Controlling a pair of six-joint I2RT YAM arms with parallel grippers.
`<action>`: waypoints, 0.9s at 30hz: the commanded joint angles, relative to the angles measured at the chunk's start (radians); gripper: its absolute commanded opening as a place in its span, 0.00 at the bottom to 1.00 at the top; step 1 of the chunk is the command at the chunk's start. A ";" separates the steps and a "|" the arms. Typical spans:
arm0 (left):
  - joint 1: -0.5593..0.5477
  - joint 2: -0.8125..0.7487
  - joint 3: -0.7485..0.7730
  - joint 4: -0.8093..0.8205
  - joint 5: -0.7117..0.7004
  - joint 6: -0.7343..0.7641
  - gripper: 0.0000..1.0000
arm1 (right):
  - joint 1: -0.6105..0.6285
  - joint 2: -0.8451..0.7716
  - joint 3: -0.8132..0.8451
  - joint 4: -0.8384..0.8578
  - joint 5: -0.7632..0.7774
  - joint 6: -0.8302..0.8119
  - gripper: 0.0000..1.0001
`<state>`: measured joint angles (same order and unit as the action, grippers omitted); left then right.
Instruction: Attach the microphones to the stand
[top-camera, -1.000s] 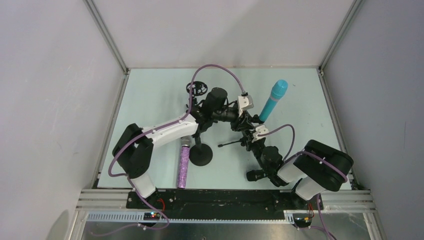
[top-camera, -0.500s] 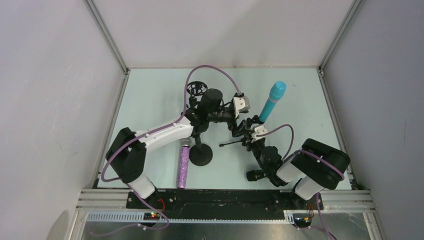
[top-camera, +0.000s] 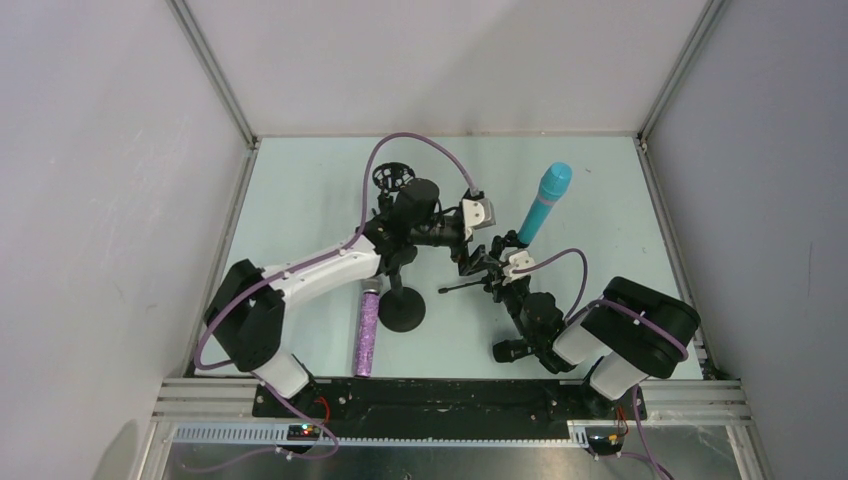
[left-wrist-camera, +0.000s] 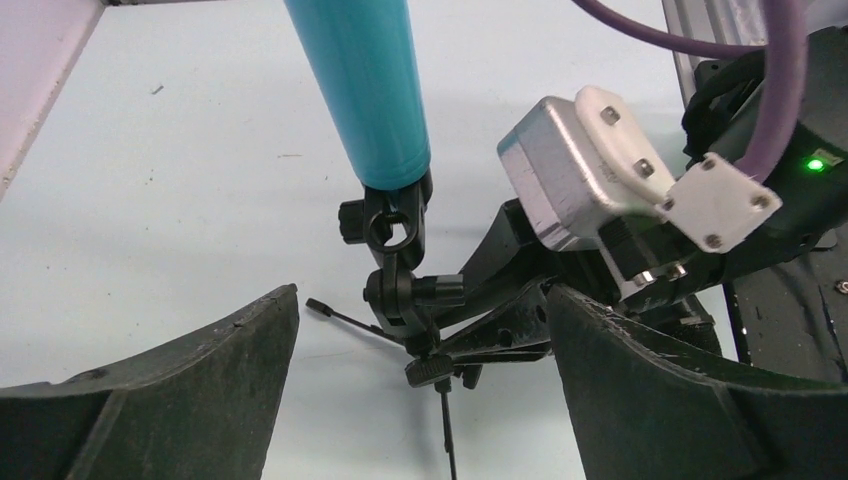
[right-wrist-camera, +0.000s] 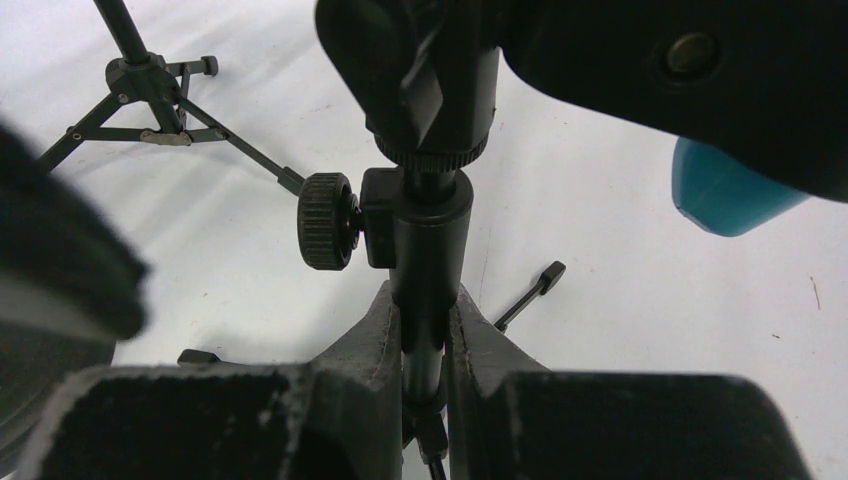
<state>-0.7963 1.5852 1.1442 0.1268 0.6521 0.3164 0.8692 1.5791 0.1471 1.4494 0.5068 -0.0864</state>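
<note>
The light cyan microphone (top-camera: 545, 205) stands tilted in the clip (left-wrist-camera: 390, 225) of a small black tripod stand (top-camera: 470, 285). My left gripper (top-camera: 478, 243) is open just left of that clip and touches nothing; in the left wrist view its fingers (left-wrist-camera: 200, 390) flank the clip and the microphone's lower end (left-wrist-camera: 365, 90). Below the clip, my right gripper (right-wrist-camera: 425, 335) is shut on the stand's pole (right-wrist-camera: 430, 240), also seen from above (top-camera: 497, 272). A purple glitter microphone (top-camera: 367, 330) lies flat near the table's front edge.
A round-base stand (top-camera: 402, 310) is beside the purple microphone, under my left forearm. Another black stand with a ring-shaped holder (top-camera: 393, 178) is at the back, and its tripod legs (right-wrist-camera: 150, 100) show in the right wrist view. Grey walls enclose the table.
My left gripper has opened, let go of the stand's joint below the cyan microphone and drawn back a little to the left. The microphone stays in the clip. The right gripper has not moved.
</note>
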 joint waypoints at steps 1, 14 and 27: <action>0.017 0.028 0.005 0.029 0.014 0.026 0.96 | -0.004 0.012 0.021 0.063 0.002 -0.029 0.00; 0.020 0.116 0.055 0.028 -0.003 0.022 0.85 | 0.003 0.016 0.024 0.063 -0.022 -0.025 0.00; 0.002 0.171 0.103 0.029 0.047 -0.010 0.26 | 0.006 0.046 0.034 0.063 -0.026 -0.004 0.00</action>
<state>-0.7887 1.7458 1.1954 0.1230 0.6624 0.3122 0.8692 1.6077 0.1574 1.4734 0.4889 -0.0834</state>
